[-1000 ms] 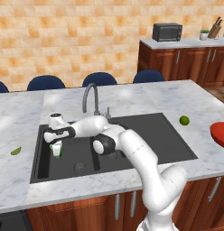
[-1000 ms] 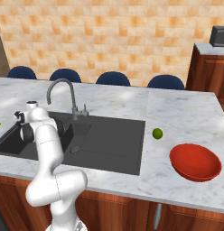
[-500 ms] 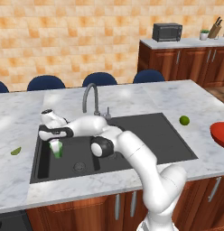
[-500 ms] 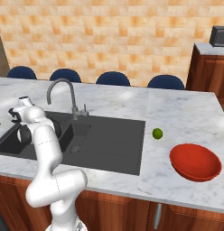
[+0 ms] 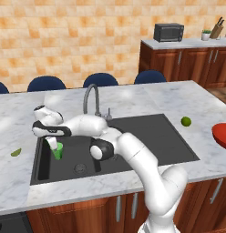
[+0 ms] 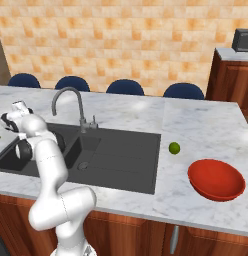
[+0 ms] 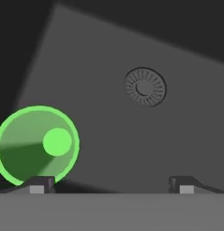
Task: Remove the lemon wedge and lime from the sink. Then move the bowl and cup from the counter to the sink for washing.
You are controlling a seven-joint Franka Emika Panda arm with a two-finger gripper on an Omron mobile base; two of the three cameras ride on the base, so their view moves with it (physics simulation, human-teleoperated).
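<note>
Gripper (image 7: 111, 185) is seen spread wide open over the sink (image 5: 146, 136), nothing held. Cup (image 7: 38, 145) is parked upright in the basin, lower left of the hand view, beside one fingertip.

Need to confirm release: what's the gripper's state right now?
Gripper: open, holding nothing; the cup stands in the sink, beside one fingertip.

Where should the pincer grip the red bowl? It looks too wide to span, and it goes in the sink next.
Grip the red bowl by its rim, coming from above, one finger inside and one outside. It sits upright on the counter, wide and shallow, with its rim exposed.
</note>
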